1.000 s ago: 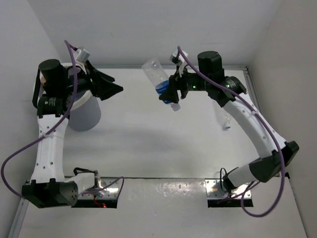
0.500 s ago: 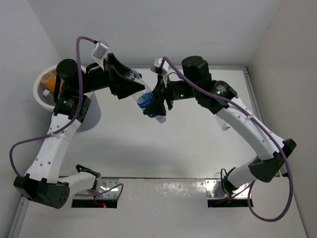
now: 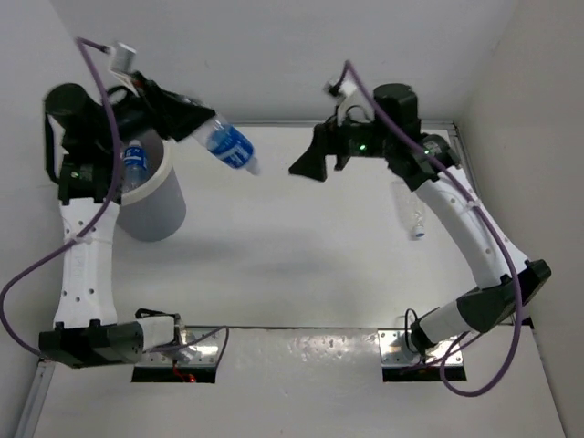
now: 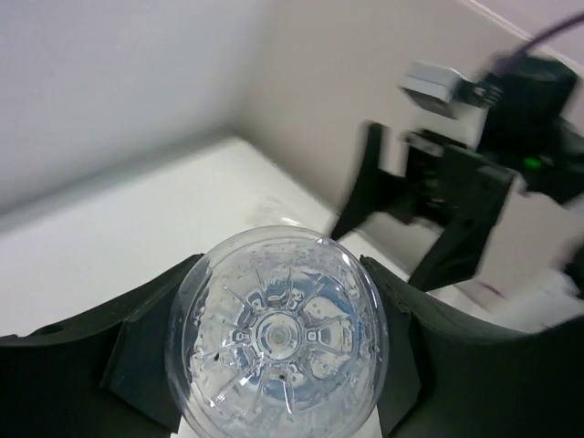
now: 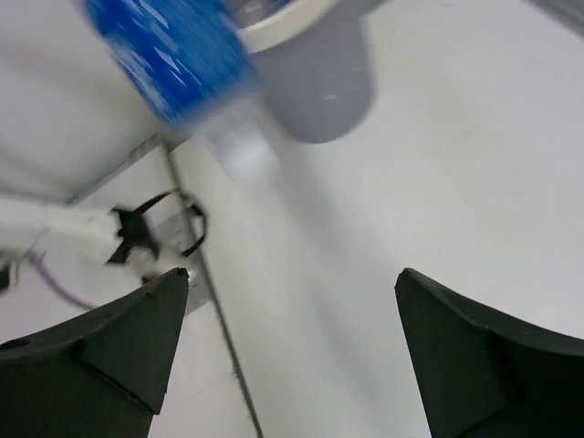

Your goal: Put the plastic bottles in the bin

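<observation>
My left gripper (image 3: pixel 193 128) is shut on a clear plastic bottle with a blue label (image 3: pixel 228 146), held in the air just right of the bin (image 3: pixel 155 214). In the left wrist view the bottle's ribbed base (image 4: pixel 278 342) fills the gap between the fingers. The bin is grey with a white rim, and another blue-labelled bottle (image 3: pixel 135 162) lies inside it. My right gripper (image 3: pixel 306 157) hangs open and empty, well to the right of the held bottle. A clear bottle (image 3: pixel 415 219) lies on the table under the right forearm. The right wrist view shows the held bottle (image 5: pixel 173 55) as a blur above the bin (image 5: pixel 319 82).
White walls close in the table at the back and on both sides. A metal rail (image 3: pixel 467 173) runs along the right edge. Two metal base plates (image 3: pixel 196 345) sit at the near edge. Purple cables loop off both arms.
The right gripper let go of the blue-labelled bottle and drew back to the right. The left gripper closed on it and swung it left towards the bin.
</observation>
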You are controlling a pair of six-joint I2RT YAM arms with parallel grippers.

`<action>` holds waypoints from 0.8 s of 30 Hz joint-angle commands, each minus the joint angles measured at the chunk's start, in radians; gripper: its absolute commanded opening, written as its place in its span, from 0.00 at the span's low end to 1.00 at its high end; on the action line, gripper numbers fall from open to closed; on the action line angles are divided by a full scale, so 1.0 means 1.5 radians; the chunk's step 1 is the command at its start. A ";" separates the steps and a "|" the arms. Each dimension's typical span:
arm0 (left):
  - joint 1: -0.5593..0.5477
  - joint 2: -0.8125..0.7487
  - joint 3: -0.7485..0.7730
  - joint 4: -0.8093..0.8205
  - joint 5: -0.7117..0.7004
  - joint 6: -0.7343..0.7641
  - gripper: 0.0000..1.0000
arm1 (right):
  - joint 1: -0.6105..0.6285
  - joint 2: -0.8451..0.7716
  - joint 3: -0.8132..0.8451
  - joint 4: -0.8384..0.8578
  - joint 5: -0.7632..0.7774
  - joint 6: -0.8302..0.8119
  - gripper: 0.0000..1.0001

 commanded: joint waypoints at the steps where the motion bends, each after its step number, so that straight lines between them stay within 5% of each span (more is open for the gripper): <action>1: 0.116 0.022 0.156 -0.170 -0.109 0.147 0.00 | -0.130 -0.004 -0.002 0.027 -0.008 0.100 0.94; 5: 0.223 0.097 0.314 -0.291 -0.281 0.297 0.00 | -0.256 0.002 -0.019 -0.006 -0.027 0.103 0.94; 9: 0.283 0.144 0.323 -0.310 -0.383 0.363 0.00 | -0.316 -0.013 -0.053 -0.041 0.034 0.061 0.94; 17: 0.320 0.135 0.178 -0.257 -0.383 0.392 0.00 | -0.398 -0.038 -0.107 -0.114 0.232 -0.010 0.94; 24: 0.313 0.135 0.067 -0.205 -0.329 0.404 0.00 | -0.450 -0.047 -0.186 -0.124 0.295 -0.056 0.94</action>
